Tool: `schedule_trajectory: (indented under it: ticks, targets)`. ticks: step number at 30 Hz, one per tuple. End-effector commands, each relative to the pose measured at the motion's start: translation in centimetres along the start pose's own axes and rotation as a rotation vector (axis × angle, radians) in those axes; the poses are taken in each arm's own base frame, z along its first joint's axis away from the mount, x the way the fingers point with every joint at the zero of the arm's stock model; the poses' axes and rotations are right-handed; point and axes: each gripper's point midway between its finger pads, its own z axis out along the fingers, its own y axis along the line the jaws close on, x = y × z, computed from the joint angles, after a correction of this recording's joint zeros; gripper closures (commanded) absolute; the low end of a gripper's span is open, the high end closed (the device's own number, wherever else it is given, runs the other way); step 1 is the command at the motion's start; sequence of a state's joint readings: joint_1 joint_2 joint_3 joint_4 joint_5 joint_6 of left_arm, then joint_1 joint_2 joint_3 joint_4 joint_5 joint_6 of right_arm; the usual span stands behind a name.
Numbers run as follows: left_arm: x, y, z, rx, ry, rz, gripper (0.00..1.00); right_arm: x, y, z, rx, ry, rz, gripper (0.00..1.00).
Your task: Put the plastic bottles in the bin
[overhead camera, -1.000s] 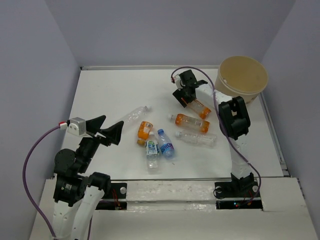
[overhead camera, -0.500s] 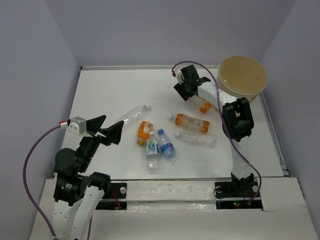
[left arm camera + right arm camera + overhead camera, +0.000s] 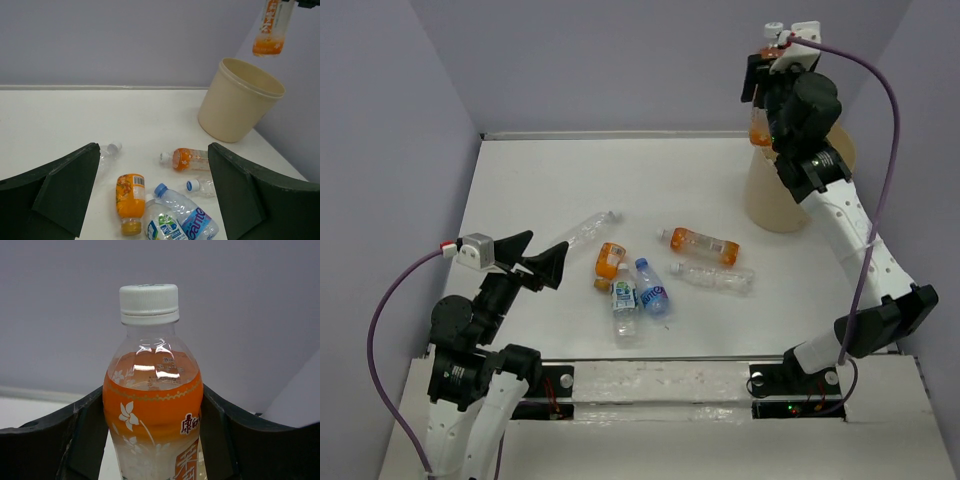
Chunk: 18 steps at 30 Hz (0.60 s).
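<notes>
Right fingers (image 3: 82, 435): closed on the held bottle (image 3: 152, 405), one finger on each side of its orange-labelled body, the white cap pointing up.
Held bottle: high in the air by the far right corner of the bench (image 3: 540, 180), long axis near upright, orange liquid pooled at its low end.
Bottle to bin: the bin (image 3: 230, 115) stands mouth up on that far right corner and the bottle hangs well above its rim. The top view puts it at the rim's left side and the left wrist view over the far right side, so I cannot tell whether it is squarely over the mouth.
Coming move, as I judge it: centre the bottle over the mouth, then let go. Nothing stands between bottle and opening.
Left fingers (image 3: 70, 190): spread wide, empty, raised over the near left corner and facing the bottles.
Lying on the bench: plain clear bottle (image 3: 585, 230), stubby orange bottle (image 3: 609, 260), blue-labelled bottle (image 3: 652, 290), green-labelled bottle (image 3: 625, 305), long orange bottle (image 3: 702, 243), second clear bottle (image 3: 715, 277) — all mid-bench.
Nearer arm: the left for the plain clear bottle and the stubby one; the right for the long orange and second clear.
In the way: the stubby, blue-labelled and green-labelled bottles lie tight together — lifting one may nudge its neighbours.
</notes>
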State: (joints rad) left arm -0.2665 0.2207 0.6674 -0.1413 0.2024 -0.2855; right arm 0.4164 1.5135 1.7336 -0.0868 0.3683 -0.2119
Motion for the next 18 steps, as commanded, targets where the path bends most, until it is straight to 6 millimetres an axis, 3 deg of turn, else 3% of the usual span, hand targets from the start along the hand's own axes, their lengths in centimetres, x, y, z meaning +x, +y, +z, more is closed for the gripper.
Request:
schedule_trajectory:
  ticks: [1,4,8,11,13,14,15,16,18]
  targets:
    - [-0.6,-0.5,0.0,0.030,-0.026,0.016,0.01,-0.1,-7.6,2.5,0.280,-0.086,0.113,0.53]
    - [-0.7,-0.8,-0.2,0.041,-0.032,0.015,0.01,1.1,-11.8,3.4,0.369,-0.091,0.129,0.53]
    - [-0.7,-1.2,-0.3,0.059,-0.031,0.013,0.01,3.7,-15.1,4.5,0.429,-0.069,0.111,0.54]
    - [-0.8,-1.3,-0.4,0.063,-0.036,0.011,0.01,6.1,-16.9,4.5,0.448,-0.053,0.109,0.53]
    - [-0.8,-1.3,-0.5,0.064,-0.039,0.011,0.01,6.9,-16.8,4.5,0.432,-0.045,0.125,0.49]
    - [-0.9,-1.3,-0.5,0.064,-0.041,0.013,0.01,7.4,-17.4,4.3,0.444,-0.041,0.130,0.44]
    - [-0.8,-1.3,-0.5,0.064,-0.038,0.011,0.01,7.8,-17.9,4.0,0.451,-0.040,0.134,0.23]
    - [-0.9,-1.3,-0.5,0.064,-0.039,0.011,0.01,8.0,-18.0,3.8,0.463,-0.035,0.135,0.12]
    - [-0.7,-1.3,-0.3,0.063,-0.031,0.009,0.01,7.7,-18.6,3.1,0.497,-0.021,0.140,0.01]
